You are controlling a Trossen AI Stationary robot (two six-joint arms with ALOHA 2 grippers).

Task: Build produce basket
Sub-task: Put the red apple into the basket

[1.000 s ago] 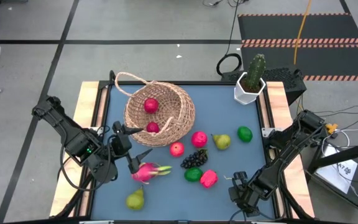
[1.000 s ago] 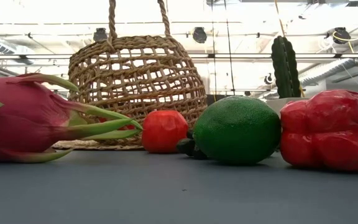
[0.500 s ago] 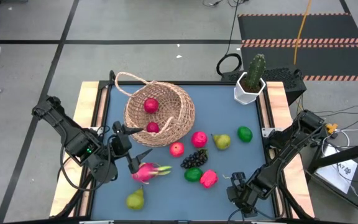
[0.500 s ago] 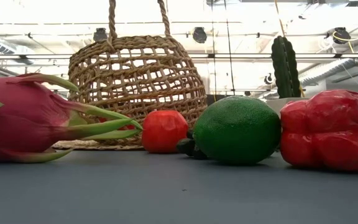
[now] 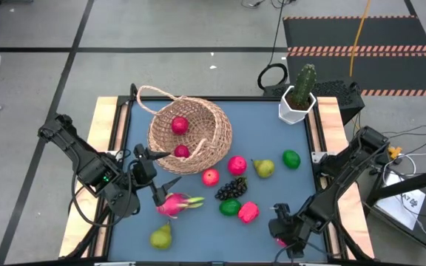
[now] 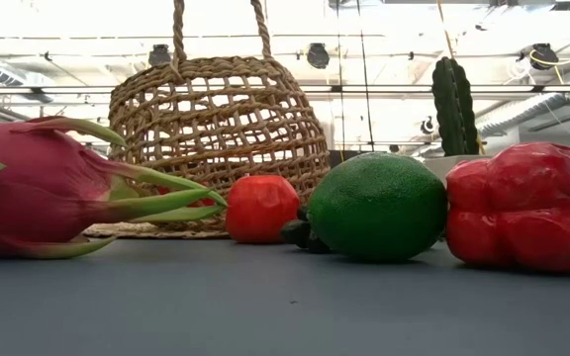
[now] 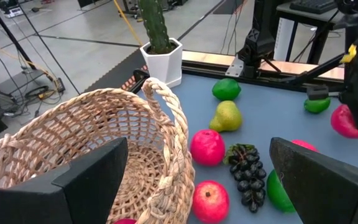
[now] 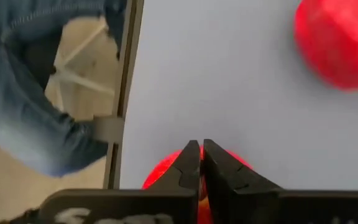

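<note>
The woven basket sits at the table's far left with two red fruits inside. Loose on the mat lie a dragon fruit, a pear, a grape bunch, limes, pink and red round fruits and a second pear. My left gripper stands open between the basket and the dragon fruit, touching nothing. At the near right corner my right gripper is shut over a red round fruit. My right gripper has its fingertips closed together on the top of the red round fruit, coming at it from above on a slant. The fingers hide the exact spot they grip. I cannot tell whether the fruit is clear of the mat.
A cactus in a white pot stands at the far right corner. A person in blue jeans is just beyond the table's near edge. Bare mat lies right of the fruits. A red lumpy fruit lies near my right gripper.
My right gripper has risen a little and tipped, and a patch of red fruit now shows beneath it in the high view where none showed before. My left arm has kept still.
</note>
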